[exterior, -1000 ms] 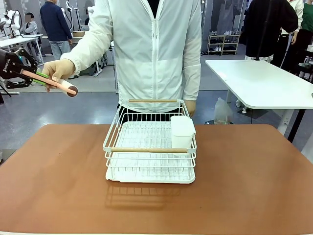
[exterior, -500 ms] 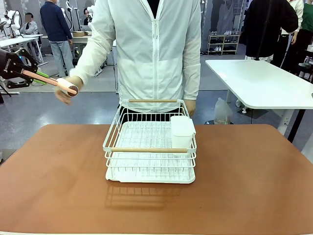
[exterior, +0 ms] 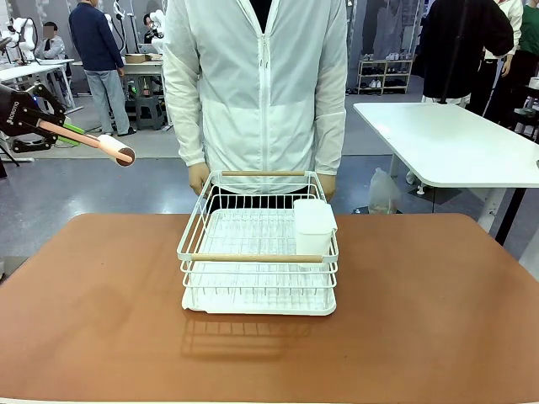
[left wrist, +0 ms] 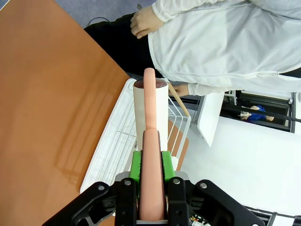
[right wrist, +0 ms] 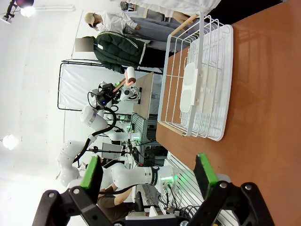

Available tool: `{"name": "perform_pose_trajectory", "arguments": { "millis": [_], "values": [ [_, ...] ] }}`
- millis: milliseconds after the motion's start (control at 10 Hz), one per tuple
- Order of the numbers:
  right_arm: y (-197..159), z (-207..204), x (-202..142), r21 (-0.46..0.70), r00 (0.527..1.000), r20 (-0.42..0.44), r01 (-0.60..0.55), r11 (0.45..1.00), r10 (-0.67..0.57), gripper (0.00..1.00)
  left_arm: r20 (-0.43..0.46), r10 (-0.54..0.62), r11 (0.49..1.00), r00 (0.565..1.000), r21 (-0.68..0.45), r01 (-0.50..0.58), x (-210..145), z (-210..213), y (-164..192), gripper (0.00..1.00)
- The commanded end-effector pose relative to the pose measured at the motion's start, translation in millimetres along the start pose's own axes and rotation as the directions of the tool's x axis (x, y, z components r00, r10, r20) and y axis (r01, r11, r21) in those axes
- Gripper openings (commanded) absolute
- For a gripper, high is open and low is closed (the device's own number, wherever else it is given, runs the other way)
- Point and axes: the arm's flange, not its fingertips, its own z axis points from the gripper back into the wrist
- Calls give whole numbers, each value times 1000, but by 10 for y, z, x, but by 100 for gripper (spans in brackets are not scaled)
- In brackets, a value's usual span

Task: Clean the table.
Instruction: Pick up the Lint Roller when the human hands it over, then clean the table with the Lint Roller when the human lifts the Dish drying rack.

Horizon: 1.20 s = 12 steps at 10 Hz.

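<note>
Reddish-brown table (exterior: pixel 101 328) spans the front view, top bare apart from one rack sitting centre, toward the far edge. Busy workshop floor behind it, with other people standing farther off.

Person in a white zip jacket (exterior: pixel 261 84) stands at the far side, right behind the rack, arms down. One hand (exterior: pixel 199 178) hangs by the rack's far-left corner, the other (exterior: pixel 327 184) by its far-right corner. Can't tell if either touches the wire.

Smaller white table (exterior: pixel 455 143) stands off to the right, behind the brown one.

White wire dish rack (exterior: pixel 253 282) sits on its white drip tray, with a wooden handle bar at the near end and another at the far end. White rectangular cup (exterior: pixel 313 225) sits in the rack's right side, near the front bar.

Left tool (exterior: pixel 52 127) is up in the air at far left, beyond the table's left edge and above the floor. Jaws are clamped tight on the pink handle of a lint roller (exterior: pixel 113 149). Left wrist view confirms it: green pads (left wrist: pixel 136 165) press both sides of the handle, with the white roll out past the fingertips. Roll end points toward the person, tilted slightly down, and is well apart from the rack.

Right tool (right wrist: pixel 148 172) is out of the front view with the rack ahead of it, jaws wide apart, nothing between them.
</note>
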Motion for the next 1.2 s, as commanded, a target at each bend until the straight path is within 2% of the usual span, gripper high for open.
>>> {"name": "perform_pose_trajectory", "arguments": {
  "millis": [0, 1100],
  "values": [
    [39, -9, 12, 15, 1000, 3, 1, 1000, -1, 100, -11, -5, 1000, 1000, 5, 5, -3, 12, -7, 0],
    [39, -9, 12, 15, 1000, 3, 1, 1000, -1, 100, -11, -5, 1000, 1000, 5, 5, -3, 12, -7, 0]
  ]
}}
